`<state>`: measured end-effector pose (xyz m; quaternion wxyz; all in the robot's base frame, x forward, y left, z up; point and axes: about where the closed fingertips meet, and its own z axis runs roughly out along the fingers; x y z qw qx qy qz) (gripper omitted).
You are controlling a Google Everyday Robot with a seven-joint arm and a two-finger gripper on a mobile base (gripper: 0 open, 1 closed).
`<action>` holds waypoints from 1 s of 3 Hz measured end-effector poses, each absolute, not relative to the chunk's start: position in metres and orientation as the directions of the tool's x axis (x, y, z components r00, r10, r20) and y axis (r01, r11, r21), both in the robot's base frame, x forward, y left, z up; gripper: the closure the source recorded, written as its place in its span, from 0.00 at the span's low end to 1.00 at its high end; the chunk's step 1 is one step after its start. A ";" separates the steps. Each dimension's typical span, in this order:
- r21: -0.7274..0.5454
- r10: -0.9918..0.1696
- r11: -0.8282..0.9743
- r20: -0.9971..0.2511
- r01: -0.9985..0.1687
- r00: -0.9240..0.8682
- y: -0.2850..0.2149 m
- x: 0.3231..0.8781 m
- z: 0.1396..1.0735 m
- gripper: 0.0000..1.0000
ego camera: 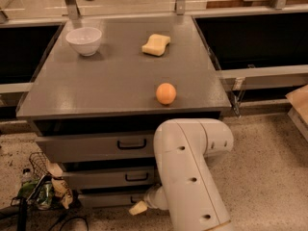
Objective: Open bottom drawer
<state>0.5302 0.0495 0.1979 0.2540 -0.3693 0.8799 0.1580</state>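
The bottom drawer (103,199) is the slimmest grey front, lowest of three under the grey cabinet top. Only a trace of its black handle shows, just above my gripper. My gripper (137,208) is low down in front of this drawer, at its handle, with its pale tip pointing left. The white arm (185,177) rises from it and hides the right part of all three drawer fronts. The bottom drawer looks closed or nearly closed.
The top drawer (91,148) and middle drawer (96,178) have black handles. On the cabinet top (96,90) stand a white bowl (83,40), a yellow sponge (156,44) and an orange (166,93). Wires and clutter (41,189) lie on the floor at left.
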 end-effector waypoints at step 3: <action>0.158 -0.584 0.614 -0.567 -0.773 -0.580 0.033 0.489 0.192 0.00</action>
